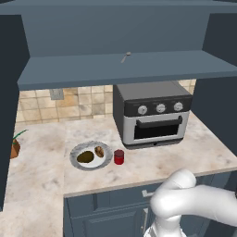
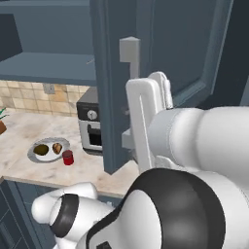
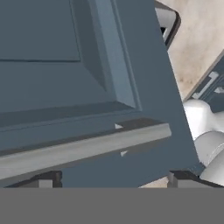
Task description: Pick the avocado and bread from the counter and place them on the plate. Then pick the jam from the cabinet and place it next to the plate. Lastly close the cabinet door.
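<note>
Claw (image 3: 113, 177) spread wide at cabinet door (image 3: 87, 65) handle (image 3: 83, 148); jam (image 1: 119, 157) beside plate (image 1: 76, 150).

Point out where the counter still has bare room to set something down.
Free: the counter stretch between the potted plant and the plate, and the strip in front of the toaster oven. Crowded: the plate, holding avocado and bread, with the jam beside it.

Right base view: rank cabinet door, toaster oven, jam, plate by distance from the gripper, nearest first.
1. Cabinet door: right at the gripper, jaws open by its handle.
2. Toaster oven: behind the door, left.
3. Jam: further left.
4. Plate: beside the jam, farthest.
</note>
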### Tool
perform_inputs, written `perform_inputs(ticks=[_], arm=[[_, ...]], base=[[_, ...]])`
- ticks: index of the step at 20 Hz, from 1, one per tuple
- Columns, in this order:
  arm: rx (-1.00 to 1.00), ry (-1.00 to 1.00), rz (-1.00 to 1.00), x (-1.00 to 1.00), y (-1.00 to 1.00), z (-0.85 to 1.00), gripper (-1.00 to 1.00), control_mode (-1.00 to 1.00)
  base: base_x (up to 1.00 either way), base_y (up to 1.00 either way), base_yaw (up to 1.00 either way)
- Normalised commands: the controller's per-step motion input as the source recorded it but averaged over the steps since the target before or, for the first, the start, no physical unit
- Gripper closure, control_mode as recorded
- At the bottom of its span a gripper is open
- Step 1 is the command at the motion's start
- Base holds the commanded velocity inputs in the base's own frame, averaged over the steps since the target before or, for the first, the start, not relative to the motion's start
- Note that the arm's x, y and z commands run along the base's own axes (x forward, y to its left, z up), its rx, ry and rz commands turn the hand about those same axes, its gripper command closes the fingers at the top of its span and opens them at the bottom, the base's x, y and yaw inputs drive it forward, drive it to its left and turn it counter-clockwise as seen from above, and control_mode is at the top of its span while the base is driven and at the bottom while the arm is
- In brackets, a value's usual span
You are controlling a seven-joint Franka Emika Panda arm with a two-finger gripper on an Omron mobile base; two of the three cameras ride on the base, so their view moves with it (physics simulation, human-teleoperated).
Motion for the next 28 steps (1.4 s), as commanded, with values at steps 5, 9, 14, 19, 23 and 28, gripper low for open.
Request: perform_inputs(ticks=[5, 9, 14, 19, 23, 28], arm=[[0.00, -0.13, 0.13, 0.24, 0.45, -0.27, -1.00, -1.00], [0.00, -0.10, 0.10, 0.35, 0.44, -0.17, -1.00, -1.00], [0.00, -0.12, 0.07, 0.32, 0.47, -0.25, -1.00, -1.00], [0.03, -0.10, 0.04, 0.42, 0.46, -0.17, -1.00, -1.00], [0.03, -0.01, 0.00, 0.56, 0.40, -0.01, -1.00, -1.00], [0.03, 0.00, 0.00, 0.60, 0.36, 0.00, -1.00, -1.00]], base=[[0.00, 0.00, 0.00], [0.00, 0.00, 0.00], [0.00, 0.00, 0.00], [0.00, 0.00, 0.00], [0.00, 0.00, 0.00], [0.00, 0.00, 0.00]])
